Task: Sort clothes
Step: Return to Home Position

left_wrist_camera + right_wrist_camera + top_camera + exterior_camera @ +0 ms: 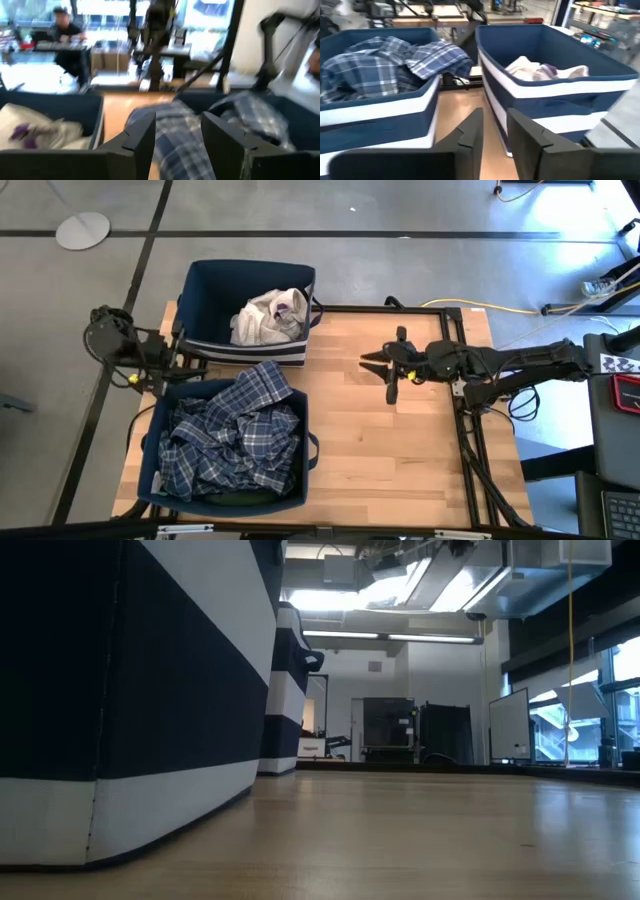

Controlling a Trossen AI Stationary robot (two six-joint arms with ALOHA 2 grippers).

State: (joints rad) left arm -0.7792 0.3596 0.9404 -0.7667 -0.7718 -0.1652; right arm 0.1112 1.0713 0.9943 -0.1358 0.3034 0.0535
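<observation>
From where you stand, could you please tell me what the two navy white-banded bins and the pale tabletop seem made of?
The two navy white-banded bins look like matte fabric: seamed corners, slightly bowed walls. The pale tabletop looks like wood strips, satin-finished: grain lines, soft sheen.

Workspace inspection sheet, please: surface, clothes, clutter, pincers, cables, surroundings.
Surface: wooden table, bare right of the bins.
Clothes: blue plaid shirt heaped in one navy bin; cream garment and purple-grey sock in the other bin.
Clutter: nothing seen.
Pincers: left pincer open, by the bins' left side; right pincer open, over bare wood.
Cables: yellow cable on the floor.
Surroundings: person at a desk; round stand base.
</observation>
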